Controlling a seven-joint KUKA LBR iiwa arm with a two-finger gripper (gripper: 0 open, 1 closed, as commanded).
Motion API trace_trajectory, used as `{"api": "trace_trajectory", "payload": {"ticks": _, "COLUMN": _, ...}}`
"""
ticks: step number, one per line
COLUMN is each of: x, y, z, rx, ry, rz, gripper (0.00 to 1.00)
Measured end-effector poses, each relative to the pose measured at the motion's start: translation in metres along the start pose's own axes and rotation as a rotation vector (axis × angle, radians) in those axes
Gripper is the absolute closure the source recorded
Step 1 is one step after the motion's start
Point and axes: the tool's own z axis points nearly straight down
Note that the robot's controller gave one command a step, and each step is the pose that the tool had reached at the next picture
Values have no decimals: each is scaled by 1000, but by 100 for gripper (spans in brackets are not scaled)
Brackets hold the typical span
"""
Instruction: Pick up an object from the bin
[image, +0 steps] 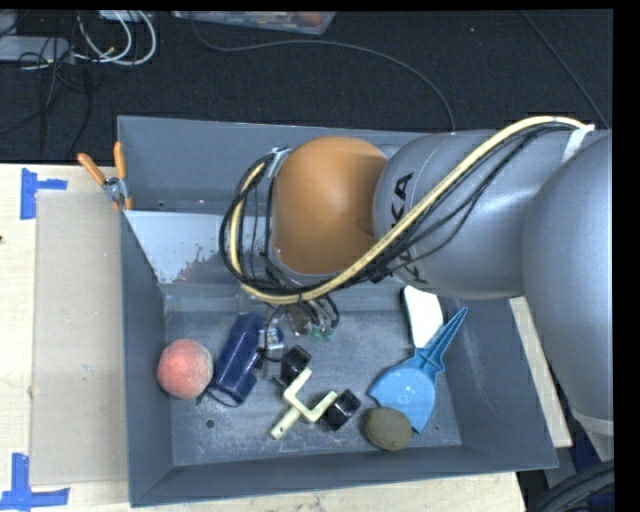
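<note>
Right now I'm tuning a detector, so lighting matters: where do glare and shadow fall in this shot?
Camera view: a soft highlight sits on the wrist's glossy orange dome cover and the silver arm. Camera view: the arm's shadow darkens the grey metal bin floor beneath it, reaching the dark blue cylinder; the pink round ball lies lit.

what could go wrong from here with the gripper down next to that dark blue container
1. The gripper sits tight between the dark blue cylindrical container and a small black block, so a grasp there might catch both or neither.
2. The round pinkish ball lies close beside the container; a shove against the container could set it rolling.
</note>
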Motion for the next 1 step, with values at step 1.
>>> {"api": "trace_trajectory", "payload": {"ticks": 1, "x": -13, "y": 1, "z": 24, "rx": 0, "ry": 0, "rz": -335, "gripper": 0}}
